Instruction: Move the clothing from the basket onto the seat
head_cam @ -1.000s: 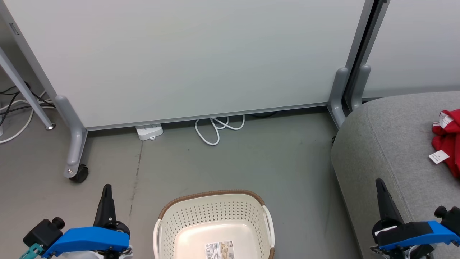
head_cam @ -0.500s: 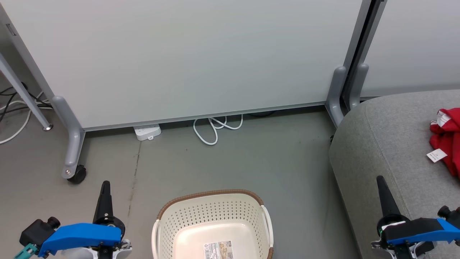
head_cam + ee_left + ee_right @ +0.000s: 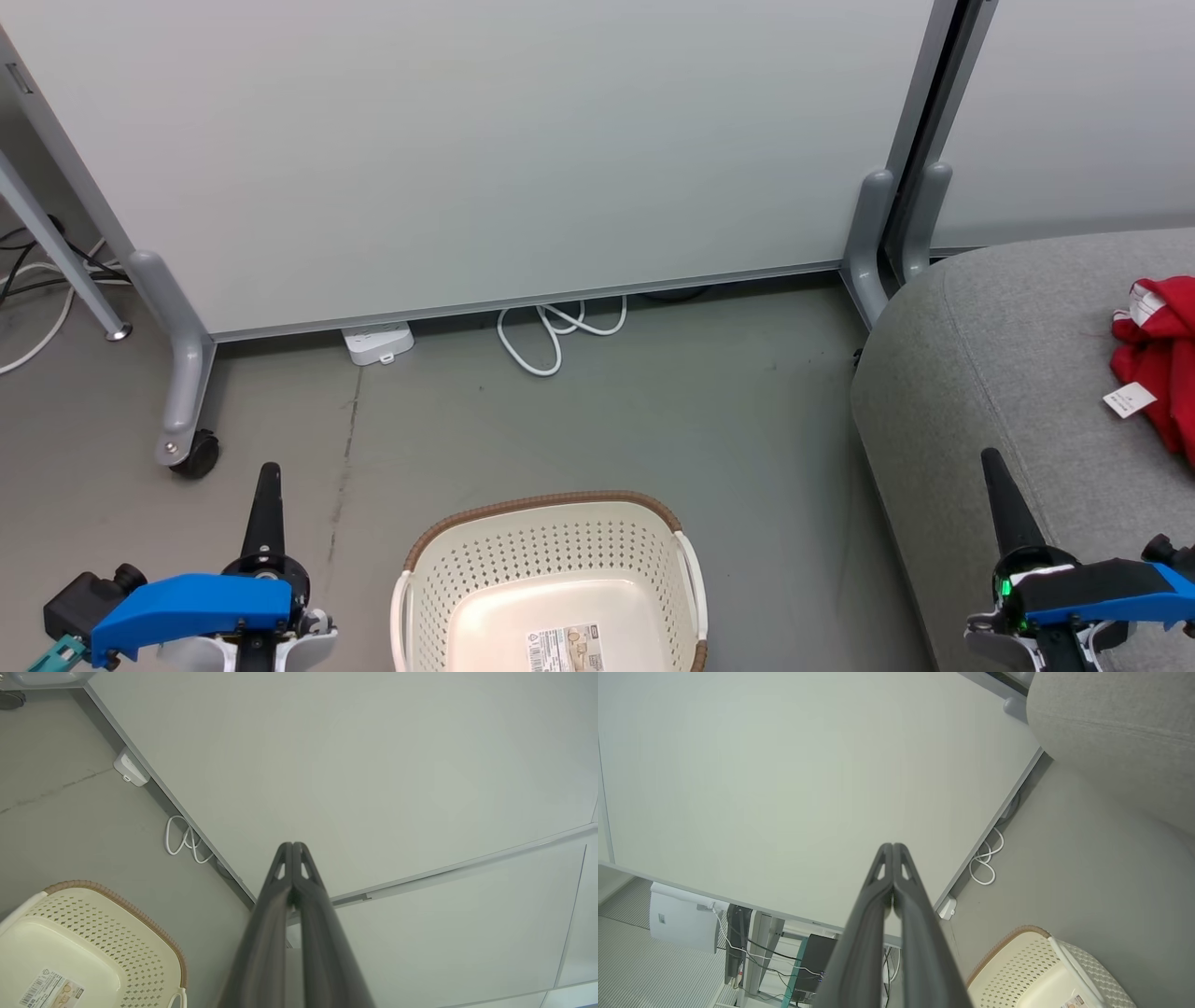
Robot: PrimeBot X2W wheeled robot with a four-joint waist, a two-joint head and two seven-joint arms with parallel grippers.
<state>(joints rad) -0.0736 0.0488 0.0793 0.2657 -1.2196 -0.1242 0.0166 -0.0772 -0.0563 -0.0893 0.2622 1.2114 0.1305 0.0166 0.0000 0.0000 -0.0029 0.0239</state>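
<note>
The red clothing (image 3: 1162, 373) lies on the seat (image 3: 1008, 355) at three o'clock; the basket (image 3: 560, 551) at six shows a bare base, so the job looks done. Hence the left gripper (image 3: 266, 490) and right gripper (image 3: 999, 490) idle at seven and five, fingers pressed together, empty.

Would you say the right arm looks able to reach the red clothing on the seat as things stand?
Probably yes: the right gripper, shut, hovers by the near edge of the seat, with only bare upholstery between it and the clothing.
</note>
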